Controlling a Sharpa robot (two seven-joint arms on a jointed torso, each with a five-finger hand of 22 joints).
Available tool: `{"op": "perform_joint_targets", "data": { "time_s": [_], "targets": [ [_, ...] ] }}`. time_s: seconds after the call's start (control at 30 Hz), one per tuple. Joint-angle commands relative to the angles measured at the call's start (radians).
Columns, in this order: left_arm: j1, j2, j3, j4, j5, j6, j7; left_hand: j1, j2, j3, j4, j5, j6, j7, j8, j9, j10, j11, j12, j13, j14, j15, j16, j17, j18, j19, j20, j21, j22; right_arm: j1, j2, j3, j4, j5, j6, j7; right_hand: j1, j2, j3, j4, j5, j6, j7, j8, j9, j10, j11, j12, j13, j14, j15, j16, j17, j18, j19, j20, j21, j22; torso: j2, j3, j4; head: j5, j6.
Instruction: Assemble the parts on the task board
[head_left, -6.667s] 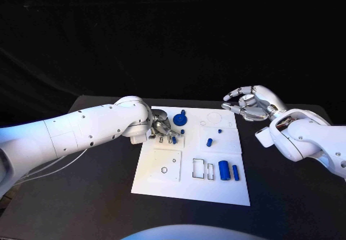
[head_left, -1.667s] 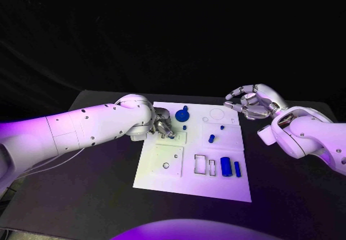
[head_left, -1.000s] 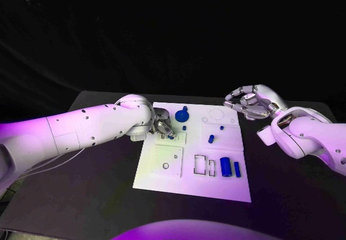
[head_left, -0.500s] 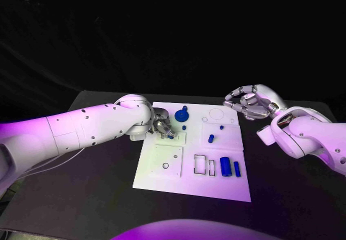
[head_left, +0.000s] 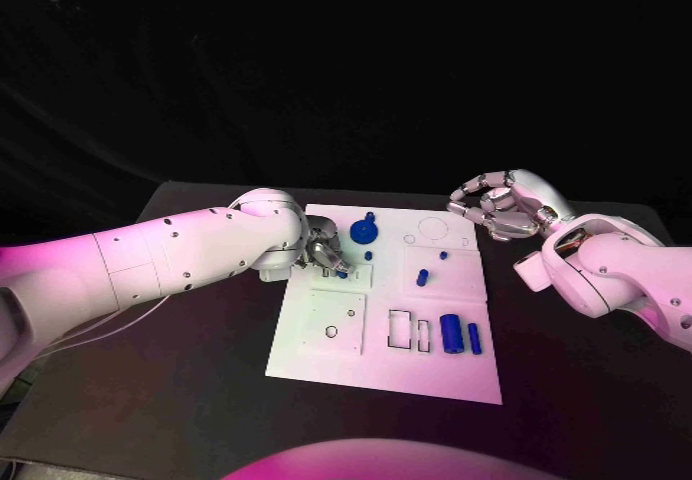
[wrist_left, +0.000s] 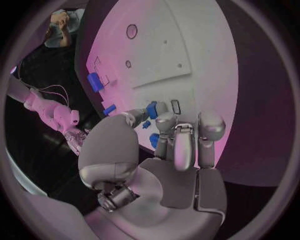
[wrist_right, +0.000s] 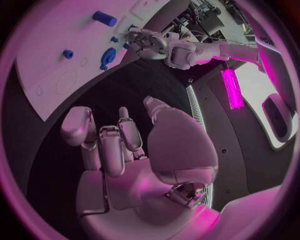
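Observation:
The white task board (head_left: 332, 350) lies mid-table. My left hand (head_left: 323, 254) hovers over its far left part and pinches a small blue part (head_left: 342, 268) between thumb and a finger. The left wrist view shows that part (wrist_left: 152, 109) at my fingertips (wrist_left: 166, 121), next to a small rectangular slot (wrist_left: 175, 106). A blue disc with a knob (head_left: 364, 232), three blue pegs (head_left: 423, 277), a blue cylinder (head_left: 450, 334) and a blue bar (head_left: 473, 338) lie on the board. My right hand (head_left: 498, 209) hovers off the board's far right corner, fingers loosely curled, thumb apart, holding nothing.
Two outlined rectangular slots (head_left: 400, 329) sit left of the cylinder, and a round hole (head_left: 330, 331) lies in the near left panel. Black table (head_left: 173, 400) surrounds the board on all sides. My left forearm (head_left: 159, 260) crosses the table's left side.
The left hand stays at the same spot over the board with the small blue part at its fingertips. The right hand hovers in place. Nothing else has moved.

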Motion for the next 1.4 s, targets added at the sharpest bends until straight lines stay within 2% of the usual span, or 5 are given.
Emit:
{"op": "perform_joint_targets", "data": {
  "time_s": [0.03,0.3,0.47,0.9,1.4],
  "targets": [
    [-0.002,0.001,-0.001,-0.002,-0.001,0.021,-0.006,-0.011,-0.001,-0.014,0.002,-0.002,0.006,-0.001,-0.005,-0.002,0.009,-0.001,0.006,0.002,0.078,-0.008,0.007,0.148,-0.011,0.007,-0.001,-0.003,0.0,-0.001,0.0,0.0,0.0,-0.001,0.014,0.004,-0.009,-0.002,0.003,0.005,0.005,-0.009,0.001,0.005,0.001,-0.006,-0.003,-0.004,-0.001,0.049,-0.001,-0.004,0.06,0.006,-0.007,0.001,-0.005,-0.001,0.0,-0.0001,-0.0003,0.0,0.0],
    [-0.002,0.002,-0.001,-0.002,0.002,0.012,-0.005,-0.042,0.005,-0.071,0.005,-0.005,0.01,-0.002,-0.008,-0.007,0.012,-0.001,0.01,0.006,0.079,-0.008,0.009,0.151,-0.012,0.011,-0.001,-0.001,0.006,-0.001,0.001,0.0,0.0,-0.001,0.014,0.004,-0.01,-0.002,0.001,0.007,0.005,-0.009,0.001,0.006,0.001,-0.006,-0.003,-0.004,-0.001,0.049,-0.001,-0.005,0.06,0.007,-0.007,0.001,-0.006,-0.001,0.0,0.0002,-0.001,0.0,0.001],
    [-0.002,0.003,-0.001,-0.002,0.004,0.008,-0.005,-0.059,0.01,-0.095,0.005,-0.022,0.012,-0.003,-0.01,-0.009,0.013,-0.002,0.012,0.008,0.08,-0.008,0.01,0.154,-0.013,0.013,-0.001,0.0,0.009,-0.002,0.001,0.0,-0.001,-0.001,0.014,0.004,-0.012,-0.002,-0.001,0.01,0.005,-0.01,0.001,0.007,0.001,-0.005,-0.003,-0.003,0.0,0.049,-0.001,-0.004,0.06,0.006,-0.007,0.001,-0.006,-0.001,0.0,0.0002,-0.0008,-0.001,0.001],
    [-0.002,0.002,-0.001,0.0,0.007,-0.004,-0.003,-0.067,0.013,-0.114,0.005,-0.044,0.013,-0.004,-0.01,-0.011,0.016,-0.003,0.016,0.014,0.081,-0.009,0.013,0.159,-0.013,0.015,-0.002,0.002,0.013,-0.002,0.001,0.0,-0.002,-0.001,0.014,0.003,-0.013,-0.002,-0.002,0.012,0.005,-0.01,0.001,0.008,0.001,-0.006,-0.003,-0.004,-0.001,0.049,-0.001,-0.004,0.06,0.007,-0.007,0.001,-0.007,-0.002,0.001,-0.0001,-0.0006,-0.003,0.001],
    [-0.005,-0.004,0.005,0.025,0.007,-0.02,-0.002,-0.064,0.016,-0.115,0.004,-0.046,0.015,-0.005,-0.009,-0.011,0.017,-0.004,0.017,0.014,0.081,-0.009,0.012,0.158,-0.013,0.015,-0.002,0.002,0.013,-0.003,0.002,0.0,-0.005,-0.001,0.016,0.002,-0.013,-0.002,-0.002,0.012,0.005,-0.01,0.001,0.008,0.001,-0.006,-0.003,-0.004,-0.001,0.049,-0.001,-0.004,0.06,0.007,-0.007,0.001,-0.007,-0.002,0.0,-0.0003,-0.0003,-0.006,0.002]
  ]
}}
